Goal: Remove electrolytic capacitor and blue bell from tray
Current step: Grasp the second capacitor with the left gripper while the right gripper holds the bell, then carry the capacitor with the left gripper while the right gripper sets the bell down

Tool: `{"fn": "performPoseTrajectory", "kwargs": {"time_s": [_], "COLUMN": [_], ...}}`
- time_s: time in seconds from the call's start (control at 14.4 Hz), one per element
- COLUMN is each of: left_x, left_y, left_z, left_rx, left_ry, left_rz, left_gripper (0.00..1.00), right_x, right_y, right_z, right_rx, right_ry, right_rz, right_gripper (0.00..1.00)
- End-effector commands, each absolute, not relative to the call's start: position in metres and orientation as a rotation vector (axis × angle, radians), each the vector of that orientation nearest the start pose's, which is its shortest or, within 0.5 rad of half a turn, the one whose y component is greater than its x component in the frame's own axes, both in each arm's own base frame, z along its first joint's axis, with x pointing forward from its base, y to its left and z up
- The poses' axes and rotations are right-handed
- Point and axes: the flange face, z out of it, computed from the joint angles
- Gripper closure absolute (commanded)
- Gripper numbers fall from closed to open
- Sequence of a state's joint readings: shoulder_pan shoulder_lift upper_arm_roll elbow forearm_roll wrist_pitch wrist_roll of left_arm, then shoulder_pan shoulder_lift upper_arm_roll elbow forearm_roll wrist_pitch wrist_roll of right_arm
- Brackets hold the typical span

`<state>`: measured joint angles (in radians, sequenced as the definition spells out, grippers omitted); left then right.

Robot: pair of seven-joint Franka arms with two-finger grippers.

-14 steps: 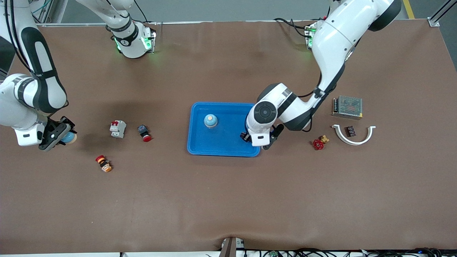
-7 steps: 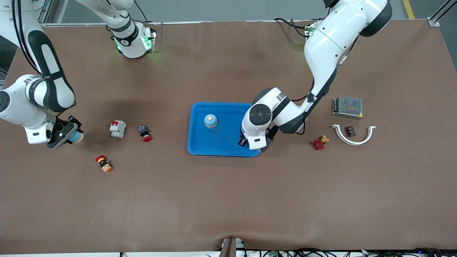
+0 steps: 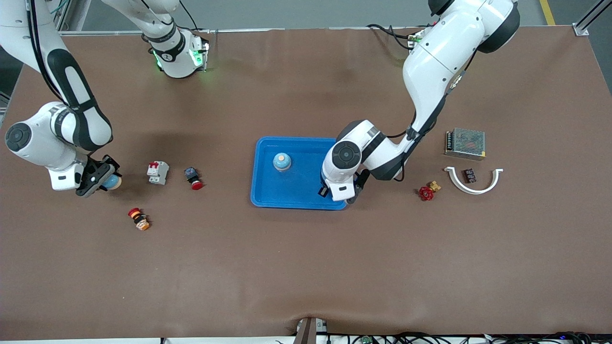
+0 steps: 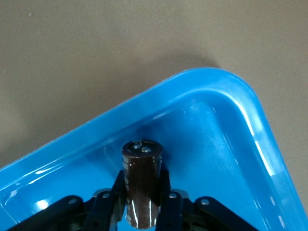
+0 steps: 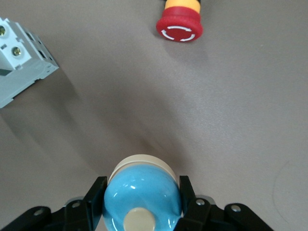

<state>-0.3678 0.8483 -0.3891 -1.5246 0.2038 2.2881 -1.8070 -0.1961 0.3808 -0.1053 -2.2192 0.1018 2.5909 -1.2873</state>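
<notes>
My left gripper (image 3: 338, 190) is over the blue tray (image 3: 267, 193), at its corner toward the left arm's end and nearer the front camera. It is shut on a dark brown capacitor (image 4: 141, 185), still resting on the tray floor (image 4: 211, 144). My right gripper (image 3: 103, 180) is shut on a blue bell with a cream base and button (image 5: 142, 196), above the bare table toward the right arm's end; the bell shows in the front view (image 3: 112, 181). A second blue bell (image 3: 282, 162) stands in the tray.
A white breaker with red top (image 3: 158, 172) and a red push button (image 3: 193, 178) lie between my right gripper and the tray. Another button (image 3: 138, 219) lies nearer the front camera. A red valve (image 3: 427, 192), white curved bracket (image 3: 473, 180) and power supply (image 3: 465, 143) lie toward the left arm's end.
My right gripper has carried the blue bell toward the tray. My left gripper has come down around the capacitor in the tray's corner.
</notes>
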Motion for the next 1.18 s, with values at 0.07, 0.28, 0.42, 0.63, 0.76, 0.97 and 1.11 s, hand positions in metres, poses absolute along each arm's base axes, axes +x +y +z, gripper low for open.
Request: {"fn": "performPoseTrajectory", "kwargs": {"time_s": [0.07,0.28,0.42,0.63,0.76,0.97,1.11], "left_x": [0.555,0.569,0.578,0.586,0.596,0.606,0.614], "left_y": [-0.449,-0.43,-0.412,-0.385,-0.362,-0.344,-0.32], "left_z": [0.2,0.233,0.255,0.283,0.302,0.324,0.336], "left_rx": [-2.765,-2.758,-2.769,-2.773,-2.778,-2.829,-2.86], "left_ry": [-1.581,-1.56,-1.488,-1.378,-1.345,-1.272,-1.193], "left_rz": [0.166,0.138,0.146,0.157,0.15,0.117,0.111], "left_gripper": [1.0,1.0,1.0,1.0,1.0,1.0,1.0], "right_x": [0.522,0.522,0.522,0.521,0.522,0.523,0.524], "right_y": [-0.162,-0.158,-0.155,-0.155,-0.151,-0.152,-0.152], "right_z": [0.196,0.189,0.185,0.18,0.179,0.18,0.181], "right_rx": [-2.801,-2.795,-2.794,-2.794,-2.788,-2.79,-2.793], "right_ry": [-1.353,-1.352,-1.357,-1.33,-1.327,-1.328,-1.324], "right_rz": [-0.032,-0.031,-0.035,-0.034,-0.039,-0.042,-0.047], "right_gripper": [0.59,0.59,0.59,0.57,0.56,0.18,0.0]}}
